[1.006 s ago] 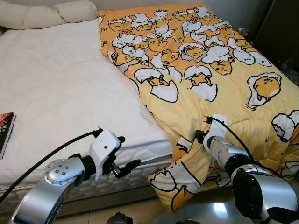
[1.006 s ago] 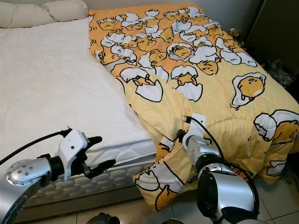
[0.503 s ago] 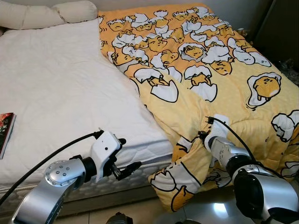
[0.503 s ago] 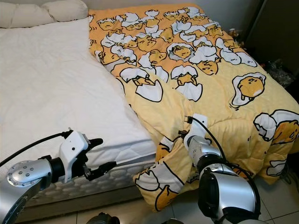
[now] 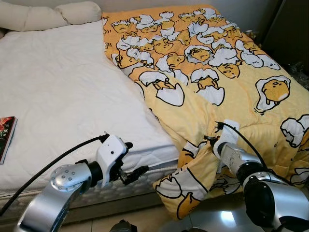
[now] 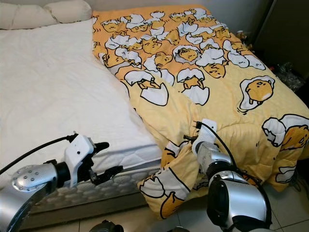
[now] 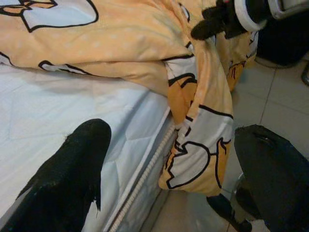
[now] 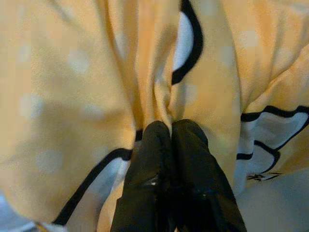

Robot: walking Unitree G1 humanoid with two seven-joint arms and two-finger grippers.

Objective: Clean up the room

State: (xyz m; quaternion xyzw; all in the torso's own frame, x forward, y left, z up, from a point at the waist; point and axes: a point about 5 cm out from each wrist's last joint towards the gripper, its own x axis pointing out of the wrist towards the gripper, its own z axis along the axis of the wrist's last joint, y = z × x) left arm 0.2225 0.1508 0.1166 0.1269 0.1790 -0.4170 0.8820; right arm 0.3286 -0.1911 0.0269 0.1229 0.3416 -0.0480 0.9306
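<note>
A yellow blanket printed with egg cartoons covers the right half of the bed, and its corner hangs over the front edge. My right gripper is shut on a fold of this blanket near that corner; the right wrist view shows the two black fingers pressed together with yellow cloth pinched between them. My left gripper stands open by the front edge of the white mattress, just left of the hanging corner, with nothing between its fingers.
Two white pillows lie at the head of the bed. A book rests on the mattress at the far left. Dark furniture stands beyond the bed's right side. Pale tiled floor runs below the front edge.
Both arms have crept slightly to the right. The right gripper stays shut on the blanket fold and the left gripper stays open.
</note>
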